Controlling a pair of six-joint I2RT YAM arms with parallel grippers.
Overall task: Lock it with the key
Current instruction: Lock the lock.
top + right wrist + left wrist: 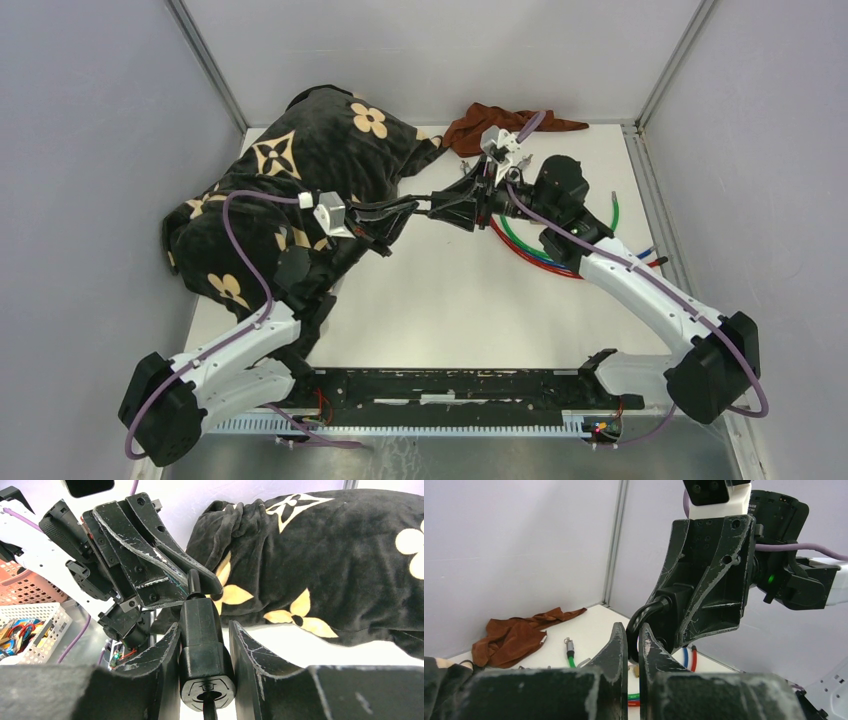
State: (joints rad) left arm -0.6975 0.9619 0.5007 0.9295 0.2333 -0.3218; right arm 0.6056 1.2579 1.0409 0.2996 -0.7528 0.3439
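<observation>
Black and six-sided, the lock barrel [206,660] is clamped between the jaws of the right gripper [204,630]. It is held above the counter [470,300], toward twelve o'clock of the counter's middle, with its keyway facing the wrist camera. A dark stem [210,712] pokes out of that keyway at six o'clock in the wrist view. It may be the key, though I cannot tell for certain. The left gripper [633,632] has its jaws together on the black cable [644,617] at the barrel's far end. Both arms reach in high and near level, the left from eight o'clock and the right from four, their tips meeting nose to nose. To do this step well, I judge the right grip should keep the barrel steady while the left feeds the cable straight along the barrel's axis, without twisting. That way it seats fully before any key turn.
</observation>
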